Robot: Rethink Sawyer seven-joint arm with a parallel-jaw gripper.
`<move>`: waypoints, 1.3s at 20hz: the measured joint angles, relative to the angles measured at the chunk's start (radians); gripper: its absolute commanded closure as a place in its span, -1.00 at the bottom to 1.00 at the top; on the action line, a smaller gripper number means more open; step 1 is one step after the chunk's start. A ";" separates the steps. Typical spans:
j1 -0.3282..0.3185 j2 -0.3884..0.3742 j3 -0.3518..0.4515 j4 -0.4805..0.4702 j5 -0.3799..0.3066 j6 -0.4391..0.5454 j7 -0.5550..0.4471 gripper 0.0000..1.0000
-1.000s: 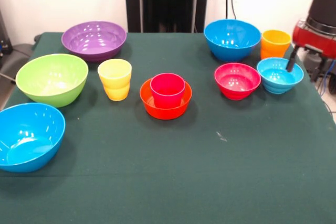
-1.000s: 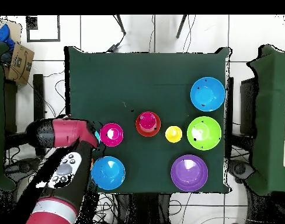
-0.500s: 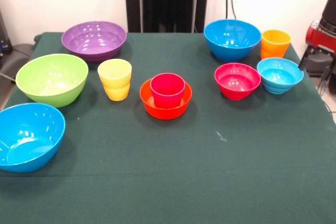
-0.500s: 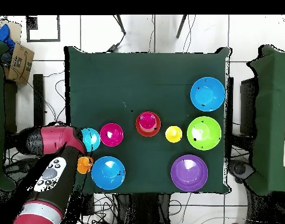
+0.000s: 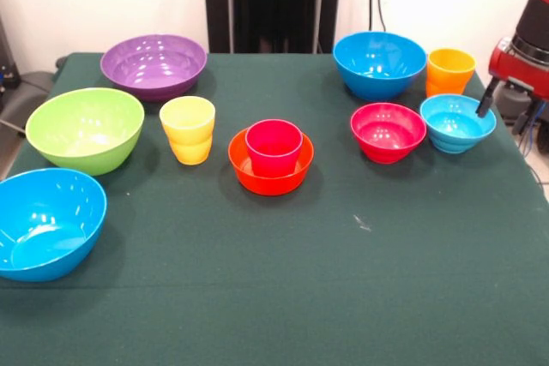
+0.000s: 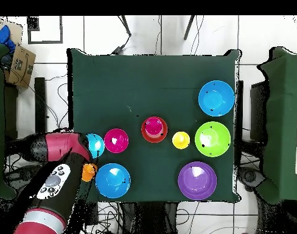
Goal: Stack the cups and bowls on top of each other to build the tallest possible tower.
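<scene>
Gripper (image 5: 485, 100) of mine hangs at the far rim of the light blue bowl (image 5: 457, 123); it is wide open. Nothing is held. My red cup (image 5: 274, 147) sits upright inside the orange bowl (image 5: 270, 176) mid-table, both glossy, a stack of two. All other cups and bowls stand singly on the dark green cloth (image 5: 283, 280). White wall and a black post (image 5: 273, 2) stand behind.
</scene>
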 measured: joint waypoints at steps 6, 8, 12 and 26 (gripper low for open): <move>0.000 0.002 -0.015 0.000 0.000 0.000 0.000 -1.00; 0.000 0.003 -0.020 0.000 0.000 -0.001 0.000 -1.00; 0.000 0.008 -0.025 0.000 0.000 -0.021 0.000 -1.00; -0.067 0.035 0.044 0.034 0.000 -0.248 0.000 -1.00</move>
